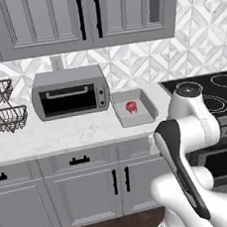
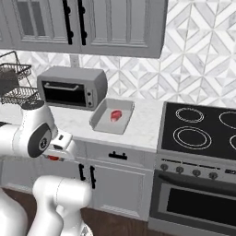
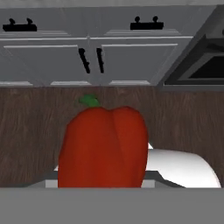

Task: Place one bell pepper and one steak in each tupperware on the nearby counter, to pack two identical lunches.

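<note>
Red bell pepper, green stem: filled the hand view close up, held in the gripper, jaws part-closed around it, low before the grey cabinets. Tupperware, grey, on the counter beside the toaster oven: contained one red steak
</note>
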### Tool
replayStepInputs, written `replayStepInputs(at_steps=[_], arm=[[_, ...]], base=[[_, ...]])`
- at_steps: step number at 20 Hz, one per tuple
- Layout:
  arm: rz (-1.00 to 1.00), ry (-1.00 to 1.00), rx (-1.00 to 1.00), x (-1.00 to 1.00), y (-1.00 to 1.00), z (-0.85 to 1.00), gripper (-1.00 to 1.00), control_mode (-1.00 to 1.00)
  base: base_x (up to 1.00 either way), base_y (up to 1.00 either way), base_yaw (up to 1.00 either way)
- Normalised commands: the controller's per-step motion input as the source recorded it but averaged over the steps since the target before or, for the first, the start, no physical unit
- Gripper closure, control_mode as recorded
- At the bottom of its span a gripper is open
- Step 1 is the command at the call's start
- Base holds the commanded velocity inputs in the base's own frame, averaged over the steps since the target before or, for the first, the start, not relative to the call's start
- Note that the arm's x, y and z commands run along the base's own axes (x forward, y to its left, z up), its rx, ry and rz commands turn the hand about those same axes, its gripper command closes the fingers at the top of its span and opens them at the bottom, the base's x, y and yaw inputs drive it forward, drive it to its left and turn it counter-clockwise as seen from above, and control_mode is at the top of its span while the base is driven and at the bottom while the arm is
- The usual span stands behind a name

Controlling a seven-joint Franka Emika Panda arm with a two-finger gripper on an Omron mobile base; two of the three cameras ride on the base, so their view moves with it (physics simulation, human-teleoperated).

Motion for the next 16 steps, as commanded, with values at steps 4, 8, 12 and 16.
replayStepInputs(at_steps=[4,8,12,16], arm=[[0.0,0.0,0.0,0.0,0.0,0.0,1.0,1.0],[0.0,0.0,0.0,0.0,0.0,0.0,1.0,1.0],[0.0,0.0,0.0,0.0,0.0,0.0,1.0,1.0],[0.0,0.0,0.0,0.0,0.0,0.0,1.0,1.0]], base=[[0.71,-0.38,-0.29],[0.57,0.05,-0.03],[0.62,0.15,0.0],[0.32,0.03,0.0]])
